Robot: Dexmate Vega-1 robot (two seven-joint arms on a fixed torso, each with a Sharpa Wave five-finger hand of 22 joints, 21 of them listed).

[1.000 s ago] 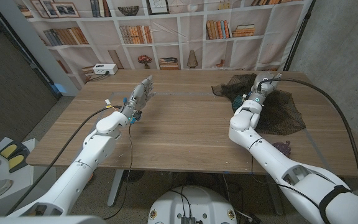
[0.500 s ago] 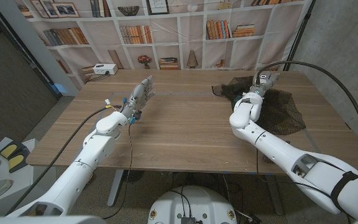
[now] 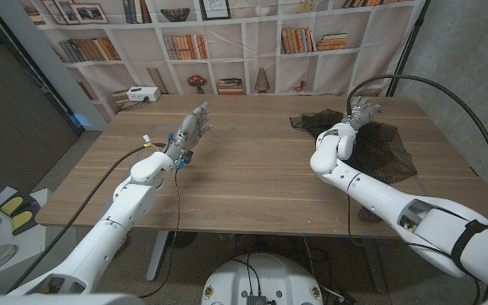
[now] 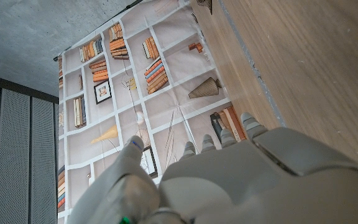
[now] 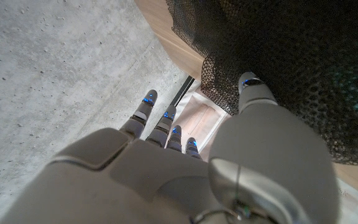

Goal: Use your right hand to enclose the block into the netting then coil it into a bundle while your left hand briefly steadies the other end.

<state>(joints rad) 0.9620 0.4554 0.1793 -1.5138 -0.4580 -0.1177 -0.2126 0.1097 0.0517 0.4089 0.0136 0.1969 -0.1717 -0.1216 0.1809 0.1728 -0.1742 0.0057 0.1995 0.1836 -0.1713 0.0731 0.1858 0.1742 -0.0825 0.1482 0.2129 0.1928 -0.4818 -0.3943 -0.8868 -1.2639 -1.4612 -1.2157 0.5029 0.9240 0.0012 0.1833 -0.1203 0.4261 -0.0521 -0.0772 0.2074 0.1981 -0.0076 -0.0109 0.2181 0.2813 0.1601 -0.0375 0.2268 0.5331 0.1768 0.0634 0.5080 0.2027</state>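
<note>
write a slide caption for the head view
Right hand reaches over dark netting on the wooden table; left hand waits.

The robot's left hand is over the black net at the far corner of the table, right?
No, it's the right hand that is over the net, as the head view shows. The left hand is up over bare wood, far from the net.

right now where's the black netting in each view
Head view: the netting lies spread at the table's far right, under and around the right hand.
Left wrist view: a small bit of the netting shows at the top edge.
Right wrist view: the netting hangs dark beyond the right hand's fingers.
Shared landmark: the wooden table, also seen in the right wrist view.
</note>
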